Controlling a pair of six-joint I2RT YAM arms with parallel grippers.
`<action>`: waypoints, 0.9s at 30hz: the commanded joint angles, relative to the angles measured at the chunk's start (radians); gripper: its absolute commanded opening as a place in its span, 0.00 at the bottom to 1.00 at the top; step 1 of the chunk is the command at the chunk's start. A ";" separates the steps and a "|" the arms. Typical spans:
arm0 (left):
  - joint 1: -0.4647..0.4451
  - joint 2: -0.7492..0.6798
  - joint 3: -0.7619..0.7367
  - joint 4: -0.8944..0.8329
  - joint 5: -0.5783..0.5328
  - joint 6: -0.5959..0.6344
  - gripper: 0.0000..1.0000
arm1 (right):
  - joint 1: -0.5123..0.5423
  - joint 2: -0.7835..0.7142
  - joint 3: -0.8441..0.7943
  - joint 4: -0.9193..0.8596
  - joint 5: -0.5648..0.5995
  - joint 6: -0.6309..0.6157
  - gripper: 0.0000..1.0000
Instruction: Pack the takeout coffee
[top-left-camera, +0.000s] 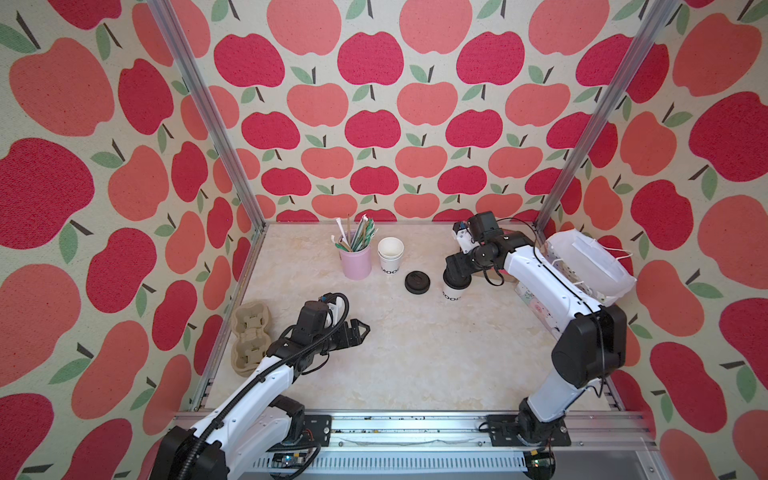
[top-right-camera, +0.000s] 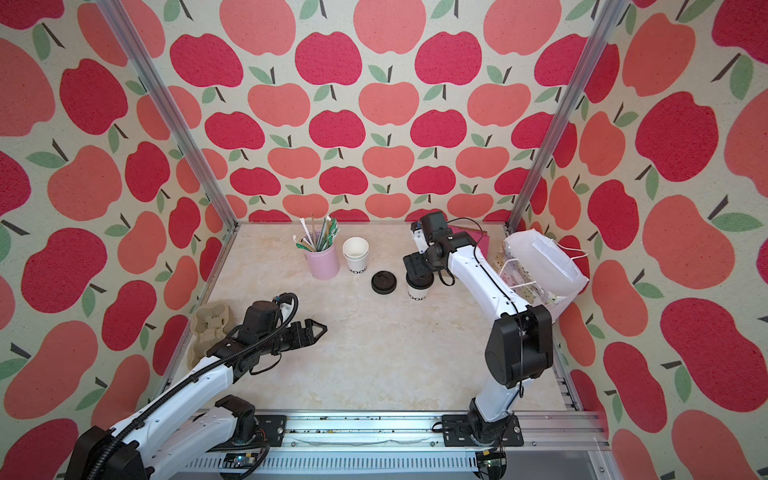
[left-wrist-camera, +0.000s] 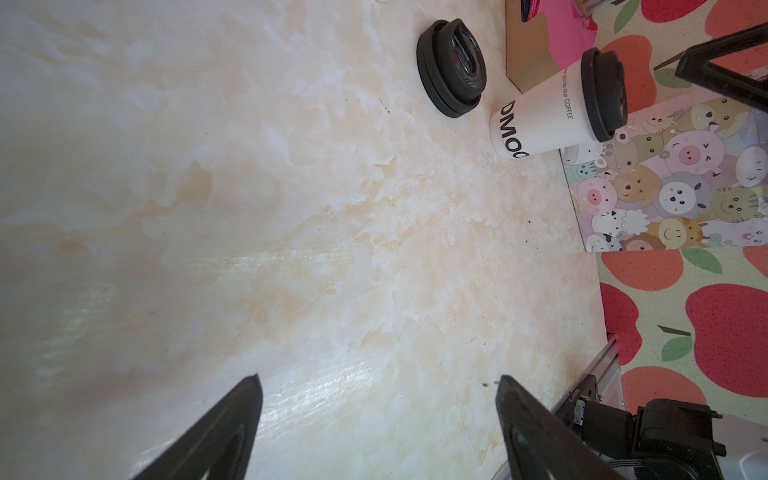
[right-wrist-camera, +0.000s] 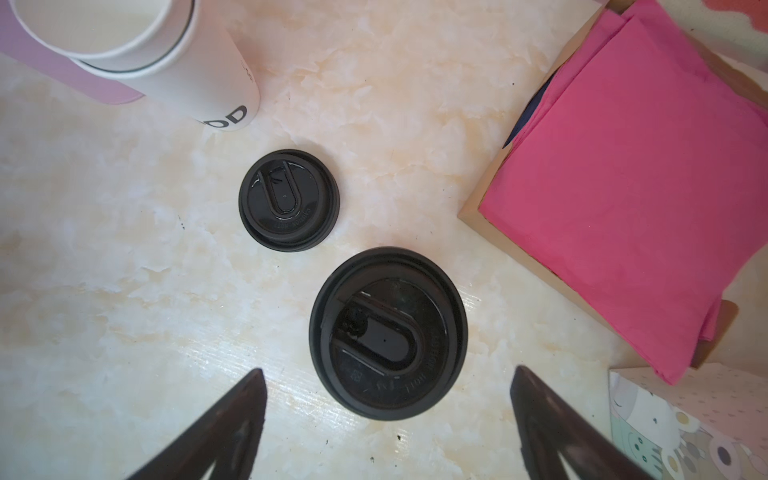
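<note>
Coffee cup (top-left-camera: 453, 294), black lid (right-wrist-camera: 388, 332) on, stood just right of a loose lid (top-left-camera: 417, 282). Right gripper (right-wrist-camera: 387, 372) hung over it, jaws spread. Left gripper (left-wrist-camera: 378, 377) gaped empty, near left.

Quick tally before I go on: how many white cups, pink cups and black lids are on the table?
White cups: 3, the lidded cup plus two rims showing in the cup stack.
Pink cups: 1, the straw cup.
Black lids: 2, the fitted lid and the loose lid, which may be doubled.
Total: 6.
</note>
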 joint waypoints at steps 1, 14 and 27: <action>0.007 -0.015 -0.002 0.037 -0.004 0.002 0.92 | -0.004 -0.095 0.010 0.017 0.053 -0.005 0.99; 0.005 -0.028 0.013 0.176 0.065 0.066 1.00 | -0.084 -0.344 -0.006 0.061 0.475 -0.029 0.99; 0.005 -0.031 -0.033 0.297 0.065 0.050 0.99 | -0.406 -0.304 -0.037 0.040 0.366 0.031 0.87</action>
